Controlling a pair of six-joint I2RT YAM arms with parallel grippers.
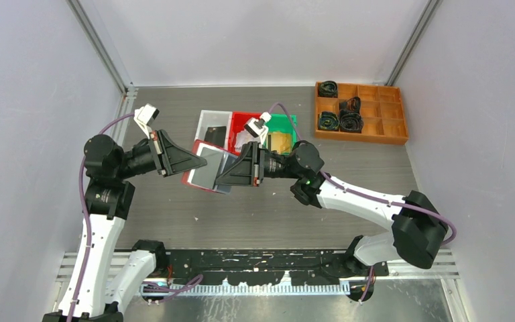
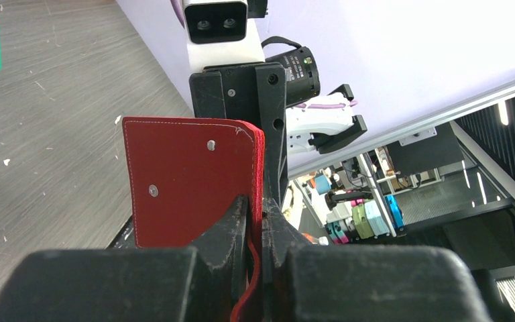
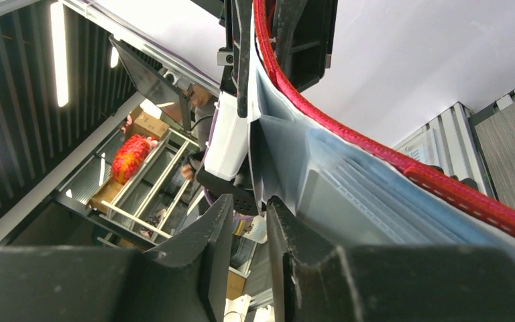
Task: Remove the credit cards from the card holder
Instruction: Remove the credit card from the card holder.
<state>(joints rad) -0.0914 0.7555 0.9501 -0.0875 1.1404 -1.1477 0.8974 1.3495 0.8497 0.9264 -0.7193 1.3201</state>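
Evidently the left gripper (image 2: 258, 209) clamps the red card holder (image 2: 188, 181) by its edge, upright ahead of its fingertips. This presents the clear sleeves (image 3: 349, 194) to the right gripper (image 3: 249, 208), whose narrowly parted jaws sit just beside them, holding nothing.

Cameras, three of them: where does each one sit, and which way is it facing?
Top external: high behind the robot, looking down at the table; the left arm and right arm show.
Left wrist: on the left arm, looking along the left gripper, shut on the card holder, red outside showing.
Right wrist: on the right arm, looking along the right gripper at the holder's pale sleeved inside.
Shared: both wrist views see the card holder, from opposite faces.
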